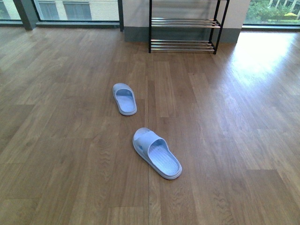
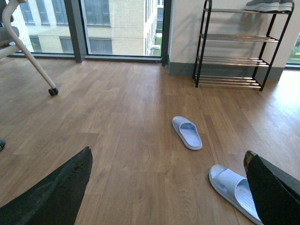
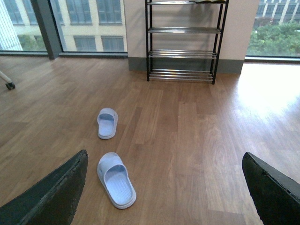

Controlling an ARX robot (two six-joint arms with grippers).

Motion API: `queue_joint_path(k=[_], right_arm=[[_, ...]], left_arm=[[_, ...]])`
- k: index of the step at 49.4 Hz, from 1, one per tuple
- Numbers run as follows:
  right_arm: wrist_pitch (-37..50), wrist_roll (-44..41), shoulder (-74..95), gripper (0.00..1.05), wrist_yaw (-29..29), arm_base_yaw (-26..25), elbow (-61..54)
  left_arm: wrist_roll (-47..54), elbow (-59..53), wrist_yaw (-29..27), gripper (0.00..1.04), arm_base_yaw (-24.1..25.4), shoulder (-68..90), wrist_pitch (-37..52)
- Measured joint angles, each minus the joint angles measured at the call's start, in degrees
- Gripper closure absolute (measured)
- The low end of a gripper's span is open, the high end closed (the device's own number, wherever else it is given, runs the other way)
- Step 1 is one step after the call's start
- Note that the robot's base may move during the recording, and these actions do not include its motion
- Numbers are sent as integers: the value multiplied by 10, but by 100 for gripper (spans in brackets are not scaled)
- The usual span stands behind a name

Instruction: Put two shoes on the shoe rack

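Lying on the floor: two pale-blue slide slippers, open-heeled, each with one broad strap over the front and a ribbed footbed.
Near slide [image 1: 157, 152]: sole down on the wood floor [image 1: 70, 140], close in front of the robot, angled, strap end pointing away and to the left, heel end nearest the camera.
Far slide [image 1: 124, 98]: sole down too, farther off and a little left of the near one, well apart from it, strap end toward the rack.
Shoe rack [image 1: 185, 22]: thin black frame with silver bar shelves, standing against the wall between the windows, well beyond both slides; only the two lowest tiers visible from the front, both bare.
Rack from the left wrist [image 2: 232, 60]: four tiers, with a grey white-soled shoe [image 2: 267, 4] on the top tier, cut off by the picture edge.
Rack from the right wrist [image 3: 183, 53]: lower three tiers bare, top tier barely in view.
Left gripper [image 2: 168, 152]: dark fingers [image 2: 56, 192] spread wide, holding nothing, raised above the floor with both slides ahead.
Right gripper [image 3: 164, 153]: fingers [image 3: 272, 187] likewise wide apart, holding nothing, above bare floor.
Side detail: white chair leg with a black caster [image 2: 53, 91] near the window.
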Motion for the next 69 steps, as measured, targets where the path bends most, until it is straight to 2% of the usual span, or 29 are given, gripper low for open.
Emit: queue_joint_path(k=[69], right_arm=[[0,0,0,9,0,0,0]], left_arm=[[0,0,-1,9,0,0,0]])
